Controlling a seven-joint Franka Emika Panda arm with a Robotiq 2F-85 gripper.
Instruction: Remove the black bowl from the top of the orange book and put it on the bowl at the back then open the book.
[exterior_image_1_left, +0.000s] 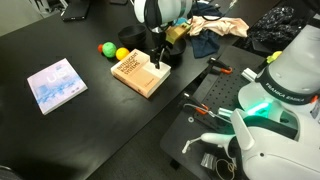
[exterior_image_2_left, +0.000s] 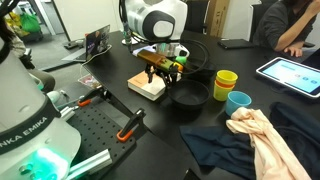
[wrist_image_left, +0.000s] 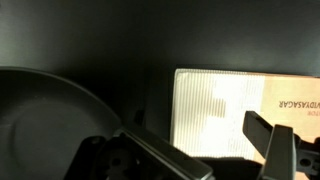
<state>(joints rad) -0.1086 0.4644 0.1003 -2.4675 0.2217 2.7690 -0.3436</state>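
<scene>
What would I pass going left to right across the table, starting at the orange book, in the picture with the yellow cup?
orange book → black bowl → yellow cup → tablet

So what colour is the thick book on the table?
Orange-brown, with dark lettering on its cover. The orange book shows best in an exterior view.

My white base (exterior_image_1_left: 278, 92) says FRANKA EMIKA in dark letters in an exterior view. The orange book (wrist_image_left: 295, 95) has dark letters on its cover, and I can read VIDYASAGAR among them.
</scene>
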